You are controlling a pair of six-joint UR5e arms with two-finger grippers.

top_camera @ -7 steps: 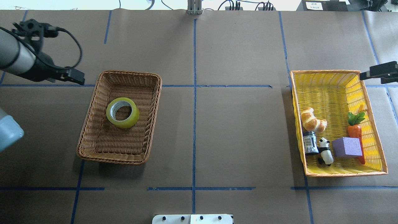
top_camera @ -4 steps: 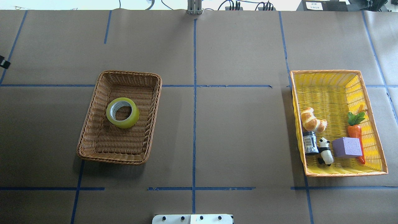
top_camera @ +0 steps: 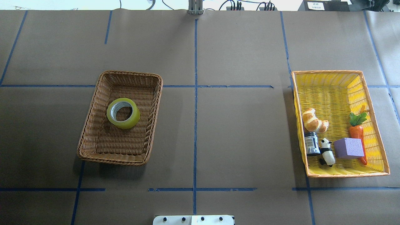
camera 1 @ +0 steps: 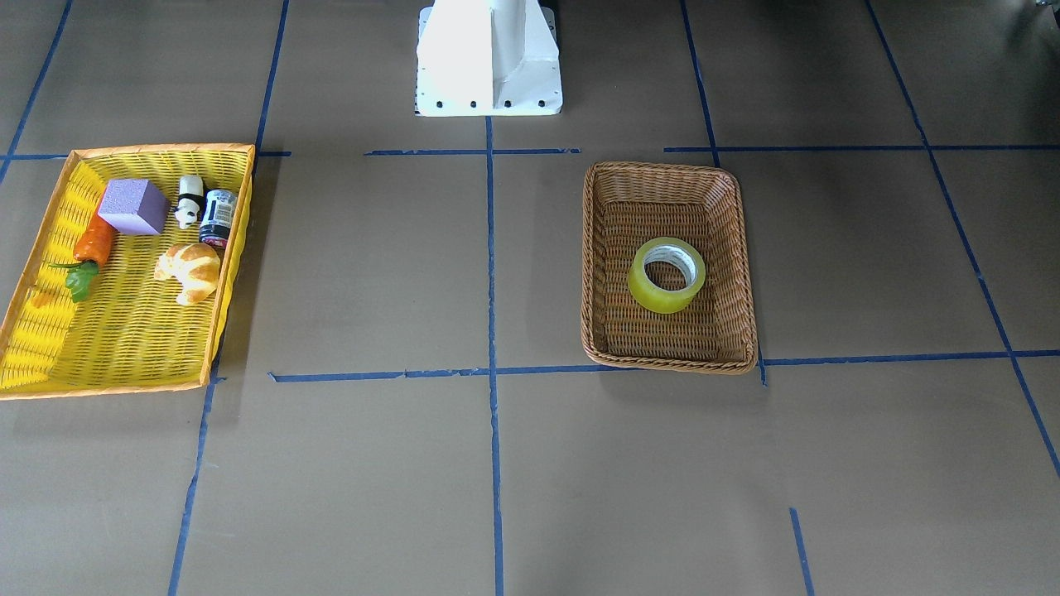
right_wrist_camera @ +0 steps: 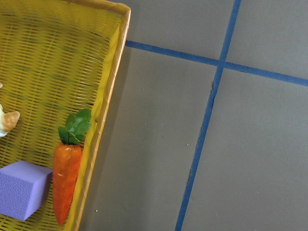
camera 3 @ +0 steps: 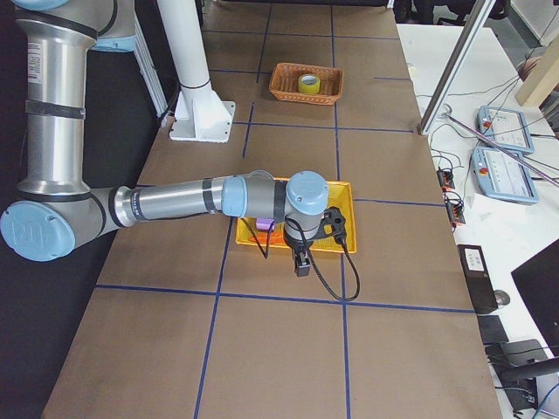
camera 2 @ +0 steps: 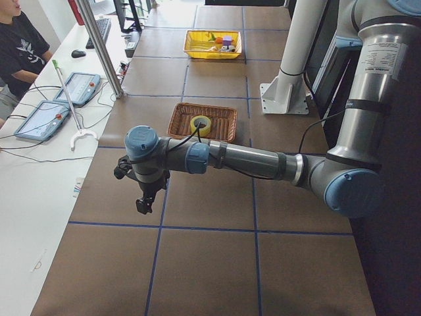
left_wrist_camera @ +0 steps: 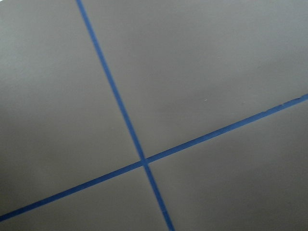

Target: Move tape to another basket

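Note:
The yellow-green tape (top_camera: 123, 113) lies flat in the brown wicker basket (top_camera: 131, 74) on the table's left half; it also shows in the front view (camera 1: 667, 275), inside the same basket (camera 1: 662, 169). Neither gripper shows in the overhead or front views. In the exterior left view my left gripper (camera 2: 143, 203) hangs over bare table, well apart from the basket (camera 2: 177, 122). In the exterior right view my right gripper (camera 3: 301, 262) hangs just beside the yellow basket (camera 3: 341, 218). I cannot tell whether either is open or shut.
The yellow, orange-rimmed basket (top_camera: 328, 72) at the right holds a croissant (top_camera: 314, 121), a small jar (top_camera: 311, 143), a panda figure (top_camera: 327, 152), a purple block (top_camera: 349, 148) and a carrot (top_camera: 357, 131). The robot's white base (camera 1: 489, 58) stands mid-table. An operator (camera 2: 16, 46) sits nearby.
One second ago the left arm reached in at the overhead view's left edge and the right gripper at its right edge. Both have drawn out of that view. The tape has not moved.

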